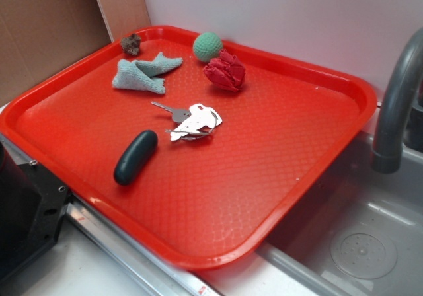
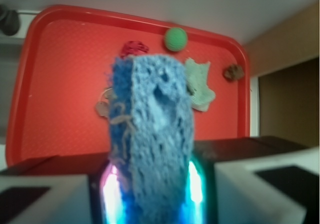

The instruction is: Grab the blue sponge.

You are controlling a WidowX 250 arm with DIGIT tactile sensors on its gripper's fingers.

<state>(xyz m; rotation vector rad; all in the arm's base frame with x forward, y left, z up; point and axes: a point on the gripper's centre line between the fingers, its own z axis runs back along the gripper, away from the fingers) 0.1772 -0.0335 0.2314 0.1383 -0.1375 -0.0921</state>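
In the wrist view the blue sponge fills the centre, standing upright between my two glowing fingers. My gripper is shut on its lower end and holds it well above the red tray. The sponge is porous, with a brownish smear on its left side. In the exterior view neither the sponge nor the gripper shows; only a black part of the arm sits at the lower left corner.
On the red tray lie a dark green oval, keys with white tags, a grey-green cloth, a green ball, a red crumpled object and a small brown lump. A sink with grey faucet is at right.
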